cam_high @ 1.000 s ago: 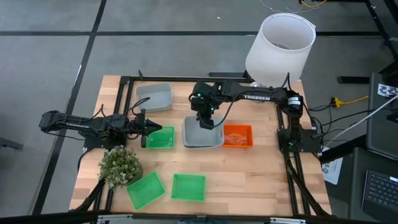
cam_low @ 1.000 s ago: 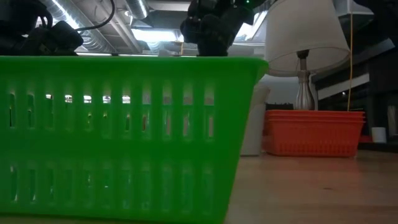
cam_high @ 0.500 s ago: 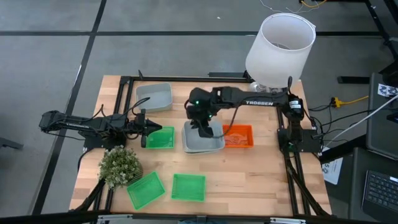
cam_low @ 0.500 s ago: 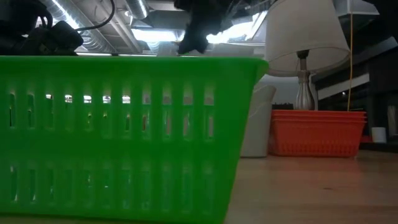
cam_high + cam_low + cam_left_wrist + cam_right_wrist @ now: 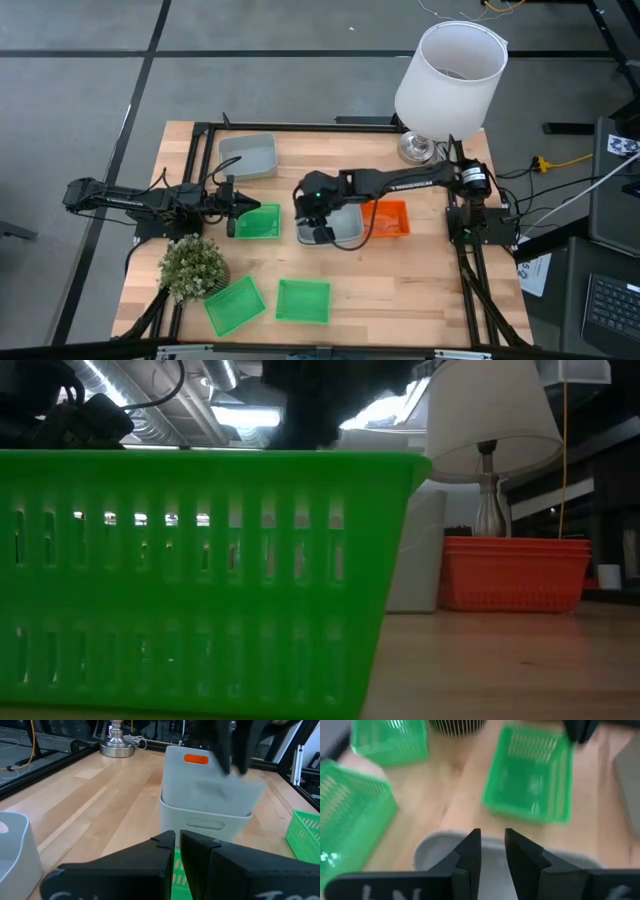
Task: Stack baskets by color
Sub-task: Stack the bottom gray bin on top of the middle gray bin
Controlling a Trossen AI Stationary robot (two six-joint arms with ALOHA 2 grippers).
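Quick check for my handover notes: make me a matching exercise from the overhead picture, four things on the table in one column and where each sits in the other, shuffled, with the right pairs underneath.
Things:
1. orange baskets
2. lone grey basket
3. plant
4. lamp

Places:
A. far right corner of the table
B. near left corner, beside a tilted green basket
C. far left part of the table, apart from the others
D. middle of the table, right beside the grey basket under the right gripper

Pairs: 1-D, 2-C, 3-B, 4-A
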